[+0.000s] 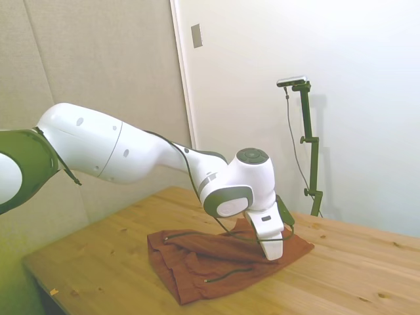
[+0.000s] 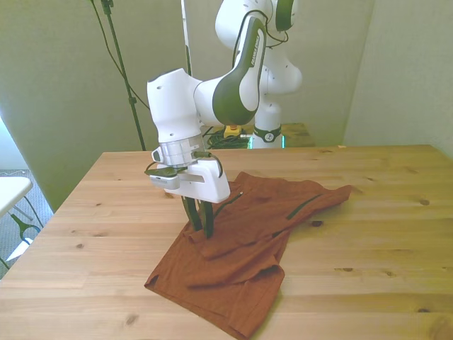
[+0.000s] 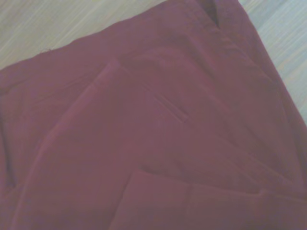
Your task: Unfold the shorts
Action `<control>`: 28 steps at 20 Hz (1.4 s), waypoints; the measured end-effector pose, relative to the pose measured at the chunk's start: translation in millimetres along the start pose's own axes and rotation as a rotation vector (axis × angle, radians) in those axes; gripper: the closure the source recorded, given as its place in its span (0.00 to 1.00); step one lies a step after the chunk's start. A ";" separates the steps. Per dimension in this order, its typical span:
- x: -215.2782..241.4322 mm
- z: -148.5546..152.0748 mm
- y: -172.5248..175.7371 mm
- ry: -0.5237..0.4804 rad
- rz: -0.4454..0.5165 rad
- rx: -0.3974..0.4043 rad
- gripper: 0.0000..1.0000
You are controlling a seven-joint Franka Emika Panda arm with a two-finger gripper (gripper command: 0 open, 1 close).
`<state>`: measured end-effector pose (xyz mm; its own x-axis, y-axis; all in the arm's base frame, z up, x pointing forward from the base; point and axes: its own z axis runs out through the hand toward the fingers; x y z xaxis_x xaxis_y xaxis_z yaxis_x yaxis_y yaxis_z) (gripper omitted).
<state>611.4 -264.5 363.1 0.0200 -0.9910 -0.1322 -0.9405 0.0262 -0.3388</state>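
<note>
One rust-red pair of shorts (image 2: 248,241) lying on wooden counter (image 2: 368,276), soft fabric rumpled, layers overlapping in folds, thin dark zipper lines showing. Fingers (image 2: 199,216) pointing down, set narrowly apart, tips touching cloth at shorts' edge toward front view's left; not clear whether pinching fabric. Wrist view showing matte red cloth (image 3: 158,143) with creases. Counter knotty, pale planks. Plain light walls standing behind.

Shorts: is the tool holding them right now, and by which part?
Cannot be told: the tool stands with its fingertips down on the shorts near a folded edge, but no pinch shows.
</note>
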 end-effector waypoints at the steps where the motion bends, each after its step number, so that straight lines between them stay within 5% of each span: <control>1: 0.1 0.0 0.1 -0.003 0.000 0.002 1.00; 14: -10.4 -3.8 -6.1 -0.084 -0.039 0.000 1.00; 23: -203.6 -68.0 -103.4 -0.185 -0.468 0.021 1.00; 28: -265.2 -70.0 -131.7 -0.190 -0.590 0.051 1.00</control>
<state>706.2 -14.3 507.9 0.5959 -0.7999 -0.0708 -0.7351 -0.5079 -0.4490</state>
